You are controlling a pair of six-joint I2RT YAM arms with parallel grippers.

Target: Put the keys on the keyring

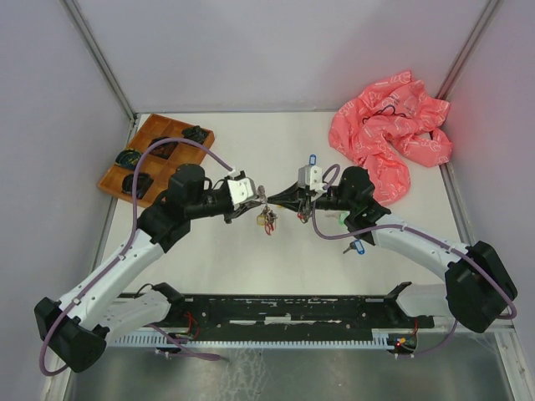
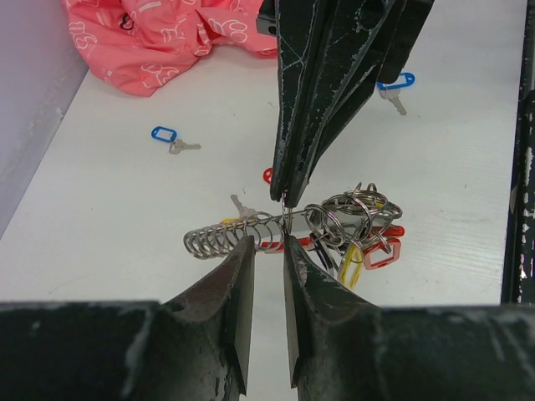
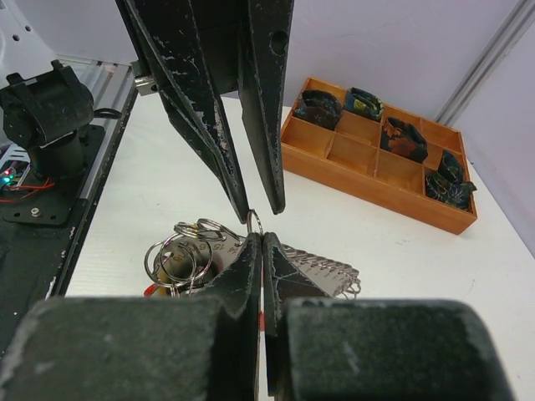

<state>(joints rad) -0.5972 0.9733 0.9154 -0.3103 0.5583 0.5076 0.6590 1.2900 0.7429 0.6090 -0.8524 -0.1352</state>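
Note:
The keyring (image 1: 267,219) hangs high above the table centre between both grippers, a cluster of silver rings (image 2: 355,213) with a wire coil (image 2: 221,238) and red and yellow tags. My right gripper (image 3: 262,238) is shut on one small ring at the top of the cluster. My left gripper (image 2: 269,244) faces it, open a little, its tips either side of that ring. Loose keys lie on the table: a blue-tagged one (image 2: 165,134), another blue-tagged one (image 2: 394,82) and a green-tagged one (image 1: 341,219). A red tag (image 2: 267,175) peeks out behind the right gripper (image 2: 284,196).
A wooden tray (image 1: 155,154) with dark coiled items stands at the back left. A crumpled pink bag (image 1: 393,138) lies at the back right. A black rail (image 1: 292,309) runs along the near edge between the arm bases.

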